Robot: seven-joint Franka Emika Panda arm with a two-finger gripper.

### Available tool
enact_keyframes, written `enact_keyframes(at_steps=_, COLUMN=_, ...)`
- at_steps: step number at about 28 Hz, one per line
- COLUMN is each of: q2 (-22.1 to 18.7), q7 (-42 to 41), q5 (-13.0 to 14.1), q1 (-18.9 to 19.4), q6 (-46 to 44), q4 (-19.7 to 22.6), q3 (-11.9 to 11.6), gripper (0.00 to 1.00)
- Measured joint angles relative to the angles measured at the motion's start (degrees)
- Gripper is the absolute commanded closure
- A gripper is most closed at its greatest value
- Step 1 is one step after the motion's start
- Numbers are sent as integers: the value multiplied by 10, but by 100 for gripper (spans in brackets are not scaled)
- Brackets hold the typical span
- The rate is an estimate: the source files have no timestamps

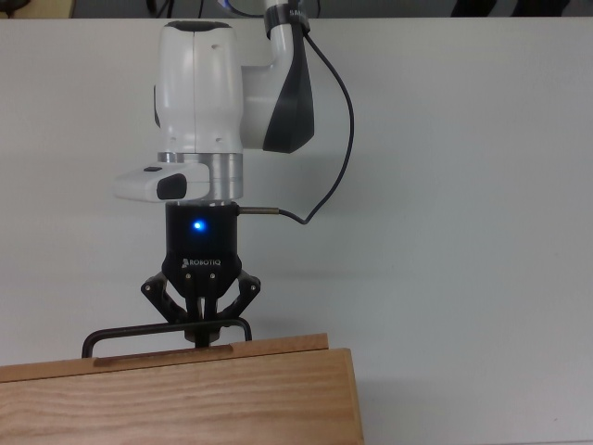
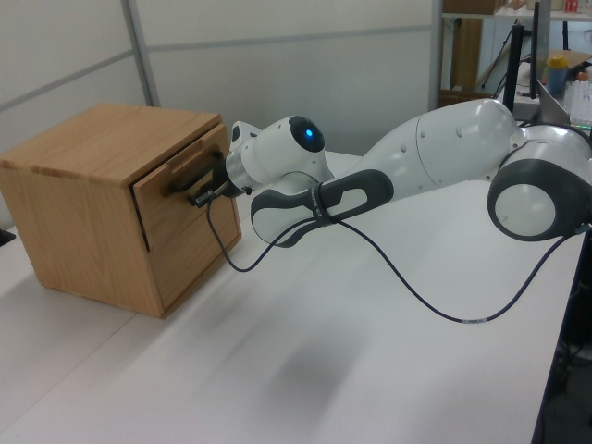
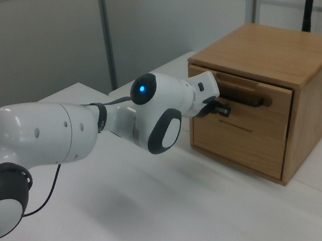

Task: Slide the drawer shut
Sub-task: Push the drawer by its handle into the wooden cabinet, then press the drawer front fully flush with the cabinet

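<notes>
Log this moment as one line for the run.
gripper shut, pressing drawer front below handle | drawer nearly flush with cabinet | table

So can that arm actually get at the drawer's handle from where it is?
Probably yes: the gripper is already at the black handle of the drawer, with nothing between them.
</notes>
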State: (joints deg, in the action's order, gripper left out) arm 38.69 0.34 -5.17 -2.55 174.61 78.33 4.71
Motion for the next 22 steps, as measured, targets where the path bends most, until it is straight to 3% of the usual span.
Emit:
enact_keyframes(at_steps=11, q2=3, q7=-3, q5=-1, q1=2, q6=2, q4=0, q3=0, gripper=100)
enact_keyframes(at_steps=22, q2=36, q7=-20, q5=-1, q1=2, q6=61, q4=1, q3=0, gripper=100)
